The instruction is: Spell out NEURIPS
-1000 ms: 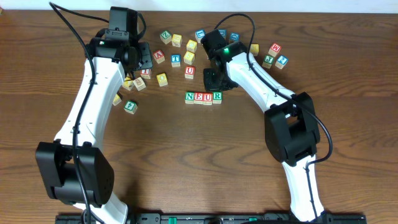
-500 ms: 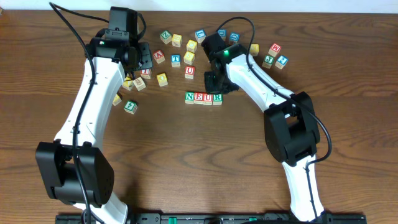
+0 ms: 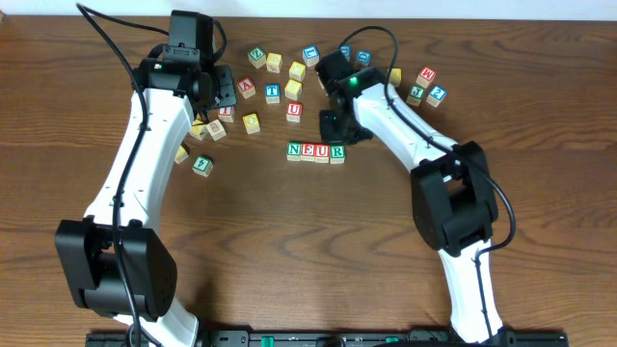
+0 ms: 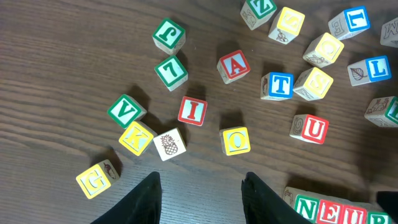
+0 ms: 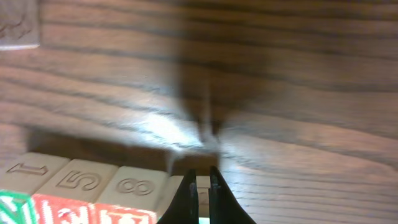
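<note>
The lower edge of the left wrist view cuts through the row (image 4: 328, 211) reading NEUR. In the right wrist view the same row is cut again, with its coloured faces blurred. The corner cube (image 5: 17, 25) is half outside.

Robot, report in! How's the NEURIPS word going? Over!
Left pincer open, empty. Right pincer shut, empty, at row's end. NEUR row set; I block loose, pineapple block close by.
</note>
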Motion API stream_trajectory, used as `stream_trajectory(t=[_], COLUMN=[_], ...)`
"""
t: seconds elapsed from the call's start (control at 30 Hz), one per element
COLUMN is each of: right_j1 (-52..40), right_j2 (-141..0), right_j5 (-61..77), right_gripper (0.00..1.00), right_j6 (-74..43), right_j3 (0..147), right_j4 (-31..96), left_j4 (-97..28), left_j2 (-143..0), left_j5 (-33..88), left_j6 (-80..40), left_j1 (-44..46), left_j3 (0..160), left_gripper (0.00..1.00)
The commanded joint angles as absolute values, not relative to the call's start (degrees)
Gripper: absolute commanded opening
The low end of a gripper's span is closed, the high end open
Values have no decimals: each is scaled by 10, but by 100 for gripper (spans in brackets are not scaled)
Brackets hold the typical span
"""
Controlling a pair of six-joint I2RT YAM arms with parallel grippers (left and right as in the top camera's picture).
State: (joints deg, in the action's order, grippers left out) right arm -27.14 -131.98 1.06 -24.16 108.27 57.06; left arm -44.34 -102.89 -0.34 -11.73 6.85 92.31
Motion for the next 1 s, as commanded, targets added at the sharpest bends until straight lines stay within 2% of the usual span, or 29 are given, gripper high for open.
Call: stream_trajectory(t=[0.0, 0.43, 0.97], right_j1=[-242, -257, -279], right_j2=[-1317, -1317, -1317], right_j5=[9, 10, 13], right_gripper=[2, 1, 1], right_j6=[-259, -259, -259], right_j3=[1092, 1085, 1080], right_j4=[585, 703, 699], left_j4=[-442, -442, -442], left_j2=[-1035, -1035, -1035], left_j5=[-6, -6, -7], left_j6=[-108, -107, -107], left_j1=[68, 68, 68], left_j3=[919, 919, 919], left_gripper=[42, 41, 42])
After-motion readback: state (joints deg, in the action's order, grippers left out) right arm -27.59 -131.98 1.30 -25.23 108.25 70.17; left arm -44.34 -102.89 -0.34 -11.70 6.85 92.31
